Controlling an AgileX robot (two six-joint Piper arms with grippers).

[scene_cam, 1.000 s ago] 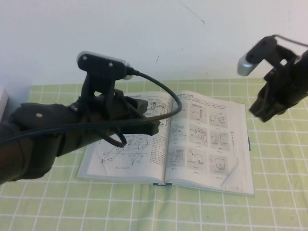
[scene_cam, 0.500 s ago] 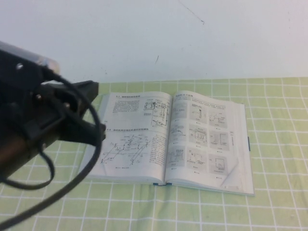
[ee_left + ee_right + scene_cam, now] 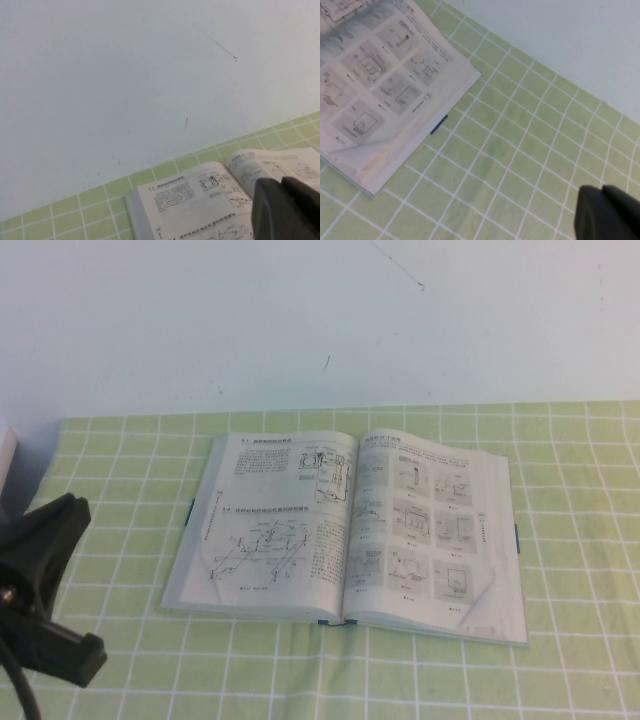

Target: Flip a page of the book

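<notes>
- On the green checked cloth [image 3: 300,670], the book [image 3: 350,530] is laid open and flat, well ahead of the left gripper [image 3: 287,210] and to its right; that pincer is drawn back to the near left edge of the table, and whether it is clenched or released cannot be told.
- The right gripper [image 3: 607,212] is held clenched on nothing, off to the right of the book and clear of it (only its dark tip shows in its own wrist view).
- The page [image 3: 275,525] with text and the large line diagram is seen lying flat on the book's left half.
- The leaf is judged thin, light, limp and easily creased or torn.
- Hold is best taken at a free outer corner, where a single sheet can be peeled up; the right-hand leaf's near corner [image 3: 480,605] is already curled up.
</notes>
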